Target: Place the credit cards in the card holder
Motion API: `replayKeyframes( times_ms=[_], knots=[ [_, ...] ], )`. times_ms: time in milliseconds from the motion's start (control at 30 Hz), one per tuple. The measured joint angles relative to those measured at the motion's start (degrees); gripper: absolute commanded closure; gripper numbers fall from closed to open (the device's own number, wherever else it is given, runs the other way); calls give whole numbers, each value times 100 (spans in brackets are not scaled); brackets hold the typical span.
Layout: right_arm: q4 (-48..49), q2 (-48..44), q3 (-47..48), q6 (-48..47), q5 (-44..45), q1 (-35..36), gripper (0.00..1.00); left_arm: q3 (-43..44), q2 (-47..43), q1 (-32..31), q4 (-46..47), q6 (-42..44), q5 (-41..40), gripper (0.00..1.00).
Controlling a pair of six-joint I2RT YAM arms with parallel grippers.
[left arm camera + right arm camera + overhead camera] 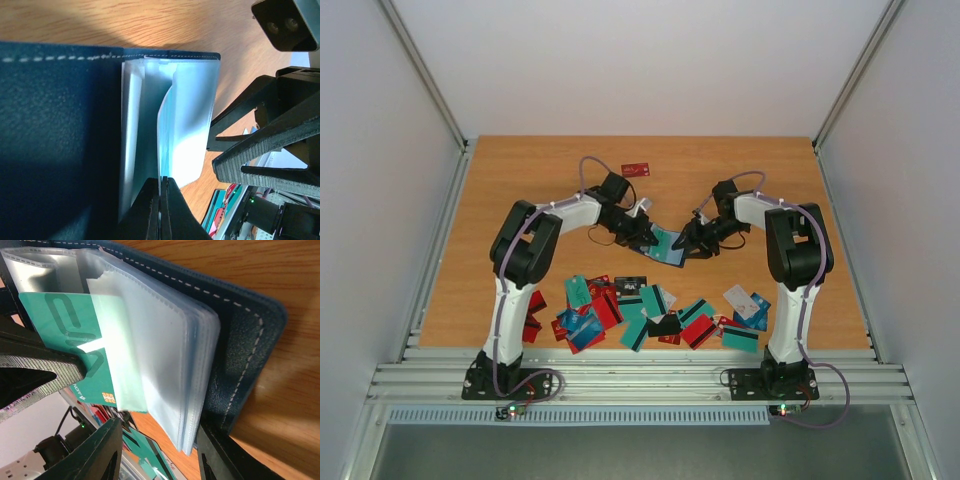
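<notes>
A: Wood table (pixel 500 170), with both arms reaching in to meet over its middle. Why there?
B: Judged: it is the spot both wrists reach with ease. The credit cards (pixel 650 312) lie heaped along the near edge between the two bases, overlapping. One red card (pixel 636 169) sits alone at the far side.
A: Card holder?
B: The card holder (pixel 245 340) is at the meeting point, between the two grippers. It is open, navy cover on the wood side, clear sleeves (pixel 150 355) fanned outward. Cannot tell whether it rests on the table or hangs just off it.
A: Left gripper?
B: Left gripper (pixel 160 181): jaws pressed together on the edge of one sleeve, pinching it. Judged purpose: draw that leaf off the stack so a pocket mouth gapes, and steady the holder.
A: Right?
B: Right gripper (pixel 688 244): jaws part spread, astride the lower edge of the sleeve stack. No pinch on anything that I can make out.
A: Card in play?
B: One teal card (pixel 55 320), partly inside a sleeve. Its chip end and one long side show outside the plastic. Not seated.
A: So the step?
B: Likely pushing it home. Risk: the thin sleeve buckles, or the card cocks against the seam.
</notes>
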Motion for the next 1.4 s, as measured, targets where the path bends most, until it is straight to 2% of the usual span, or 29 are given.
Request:
replayKeyframes(
  times_ms=[500,867,1400],
  knots=[
    [-186,83,149,0,4,2,57,345,291,28,-162,66,260,100],
    [-205,83,164,-2,20,2,57,619,295,-2,-678,382,-120,100],
    [-400,199,330,0,0,2,57,743,509,0,-603,232,177,100]
  ],
)
